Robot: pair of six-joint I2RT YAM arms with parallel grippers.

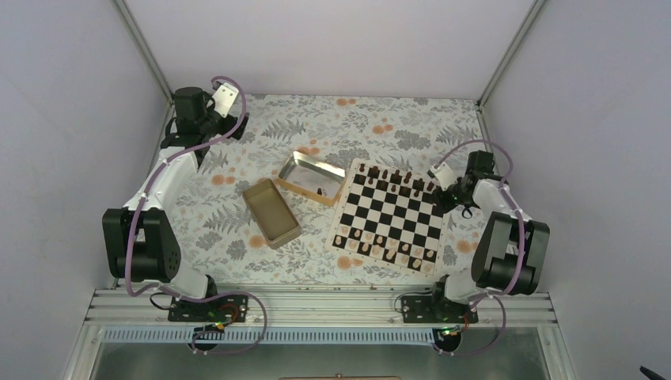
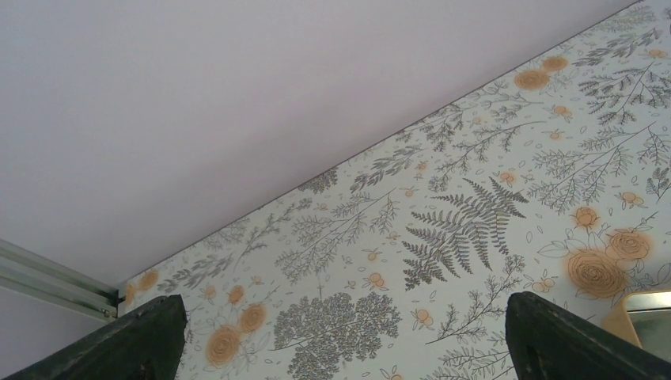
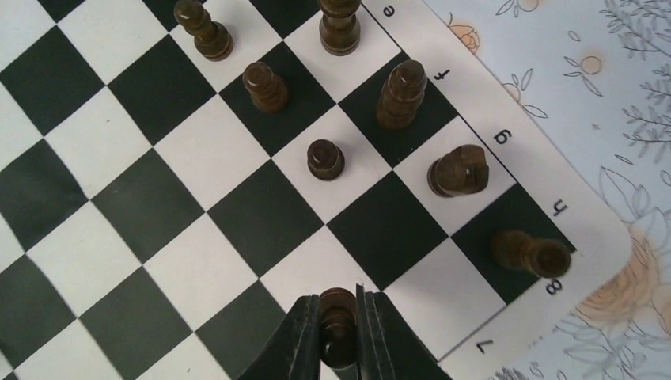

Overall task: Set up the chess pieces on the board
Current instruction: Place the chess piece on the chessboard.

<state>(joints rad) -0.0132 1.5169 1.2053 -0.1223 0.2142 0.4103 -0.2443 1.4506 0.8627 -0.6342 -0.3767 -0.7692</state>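
ok so the right gripper (image 3: 339, 307) is clamped on a dark pawn (image 3: 338, 326), held upright between its fingers, low over the board (image 3: 237, 214) right by the edge with the 7 printed on it. Can't tell if the pawn's base is touching. Just past it at that corner of the board there's a rook (image 3: 532, 253) on the corner square, a knight (image 3: 457, 170) beside it, then a bishop (image 3: 401, 93), with a second pawn (image 3: 325, 158) one row in. The board sits a bit skewed on the right side of the flowery surface (image 1: 356, 127), pale pieces (image 1: 388, 249) lined up along its near edge. The left gripper (image 2: 348, 336) is spread wide with nothing in it, up at the far left corner of the surface. Two gold tins (image 1: 271, 212) lie mid-surface, just left of the board
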